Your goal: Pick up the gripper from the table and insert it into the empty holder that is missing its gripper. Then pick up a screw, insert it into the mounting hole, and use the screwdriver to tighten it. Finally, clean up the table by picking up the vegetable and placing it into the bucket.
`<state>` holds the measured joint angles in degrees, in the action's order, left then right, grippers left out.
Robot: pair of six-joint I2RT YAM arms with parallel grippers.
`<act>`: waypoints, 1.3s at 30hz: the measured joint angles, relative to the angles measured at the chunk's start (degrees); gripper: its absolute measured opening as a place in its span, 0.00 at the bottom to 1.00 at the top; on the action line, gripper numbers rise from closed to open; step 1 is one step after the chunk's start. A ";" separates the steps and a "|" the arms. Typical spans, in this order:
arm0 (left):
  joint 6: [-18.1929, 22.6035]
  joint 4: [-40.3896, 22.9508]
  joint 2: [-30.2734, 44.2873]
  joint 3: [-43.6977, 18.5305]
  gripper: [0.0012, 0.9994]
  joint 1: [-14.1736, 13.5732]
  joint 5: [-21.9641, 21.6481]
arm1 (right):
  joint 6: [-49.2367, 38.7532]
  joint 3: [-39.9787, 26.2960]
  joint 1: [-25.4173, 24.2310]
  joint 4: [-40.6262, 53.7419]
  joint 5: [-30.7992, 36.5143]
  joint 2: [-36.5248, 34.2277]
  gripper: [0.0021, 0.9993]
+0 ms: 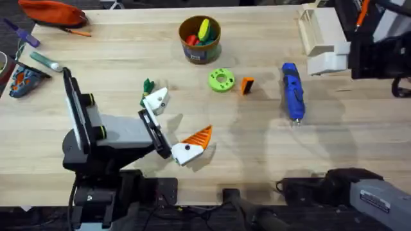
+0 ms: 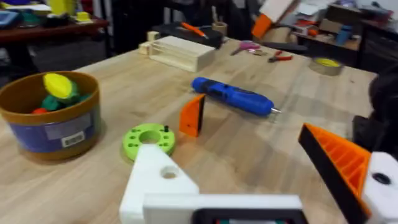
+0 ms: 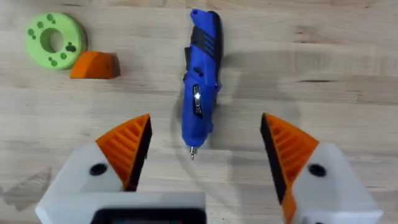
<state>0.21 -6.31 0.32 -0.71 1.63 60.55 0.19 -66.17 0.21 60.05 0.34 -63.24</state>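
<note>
A: Where's the gripper (image 1: 196, 113)?

B: Lying loose on the table (image 1: 257, 147), just beside the green disc (image 1: 221, 80), between it and the screwdriver (image 1: 292, 91). Nothing touches it.

A: And the holder (image 1: 156, 101)?

B: That's the bare white finger on the left gripper (image 1: 172, 127), on the disc's near-left side. Its partner finger carries an orange pad (image 1: 198, 136). The two stand wide apart, holding nothing.

A: Right gripper (image 3: 202, 149)?

B: Spread open over the screwdriver, tip pointing between its orange pads, gripping nothing.

A: Vegetable (image 1: 148, 86)?

B: A green bit peeks out just behind the holder, well left of the disc.

A: Bucket (image 1: 200, 40)?

B: Just behind the disc, toys inside.
</note>
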 joint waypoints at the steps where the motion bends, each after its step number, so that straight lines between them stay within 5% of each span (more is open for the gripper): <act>1: 0.15 -0.10 -0.02 0.00 0.99 0.00 0.59 | 0.00 0.00 0.00 0.00 0.00 0.00 0.99; 13: 2.89 -1.00 -0.02 0.00 0.99 0.00 6.17 | 0.00 0.00 0.00 0.00 0.00 0.00 0.99; 39: 3.08 -1.18 -0.02 0.00 0.99 0.02 7.31 | 0.00 0.00 0.00 0.02 0.00 0.00 0.99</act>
<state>3.29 -7.49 0.30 -0.71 1.65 67.85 0.19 -66.17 0.21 60.07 0.34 -63.24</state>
